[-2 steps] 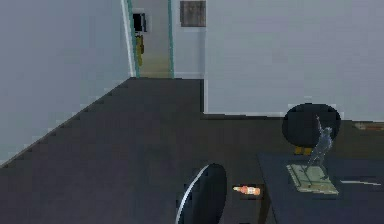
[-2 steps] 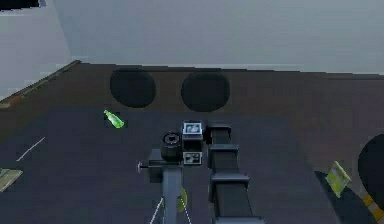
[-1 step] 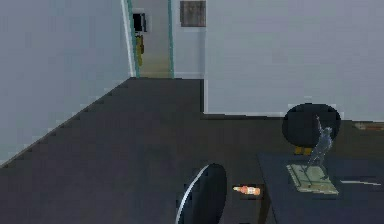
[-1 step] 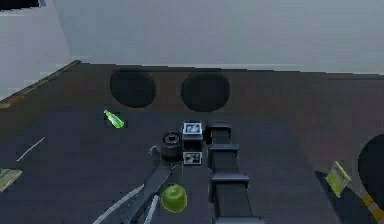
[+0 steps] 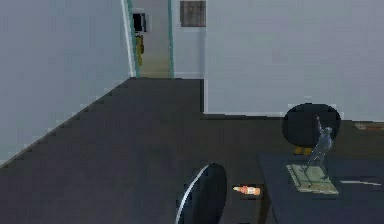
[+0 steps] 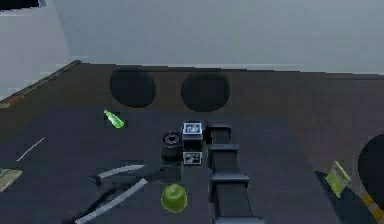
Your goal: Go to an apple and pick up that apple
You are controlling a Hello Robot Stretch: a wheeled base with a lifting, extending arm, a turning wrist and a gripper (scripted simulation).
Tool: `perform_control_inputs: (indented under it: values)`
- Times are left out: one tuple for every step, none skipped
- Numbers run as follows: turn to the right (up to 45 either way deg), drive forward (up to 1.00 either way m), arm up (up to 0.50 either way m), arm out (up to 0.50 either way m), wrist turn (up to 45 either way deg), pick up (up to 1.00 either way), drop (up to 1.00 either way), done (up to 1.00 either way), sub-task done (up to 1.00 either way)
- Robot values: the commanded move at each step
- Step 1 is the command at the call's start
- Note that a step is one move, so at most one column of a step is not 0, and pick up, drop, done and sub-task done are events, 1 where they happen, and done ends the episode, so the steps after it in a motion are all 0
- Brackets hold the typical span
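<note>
The forward view looks across a dark floor (image 5: 130,130) to a doorway (image 5: 152,40) in the far wall, with a framed panel (image 5: 192,12) on the wall next to it. The counter (image 5: 350,205) fills this view's lower right corner. One silvery statue (image 5: 320,145) stands upright on the counter, on a flat pale base (image 5: 310,180). Two dark round-backed chairs are here: one chair (image 5: 311,122) beyond the counter's far edge and a second chair (image 5: 203,195) at its near corner. One small orange thing (image 5: 247,189) lies on the floor beside the counter. The arm side view looks down on the counter (image 6: 70,140) and gives the task's thing: one yellow-green apple (image 6: 176,196) sitting on the counter, near its middle. Also on the counter are one small bright green bottle-like thing (image 6: 115,120) lying tilted, one thin pen-like stick (image 6: 30,148), and two pale grey curved shapes (image 6: 120,172) too indistinct to name. Two round chair backs (image 6: 132,87) stand side by side past the counter's far edge. The arm (image 6: 230,185) reaches out over the counter, two white marker squares (image 6: 190,130) at its end, and the end effector (image 6: 166,150) is just beyond the apple. Whether the end effector holds anything cannot be told, nor whether it touches the apple.
</note>
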Motion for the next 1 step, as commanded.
perform_control_inputs:
  values:
    - [0.0,0.0,0.0,0.0,45.0,0.0,0.0,0.0,0.0]
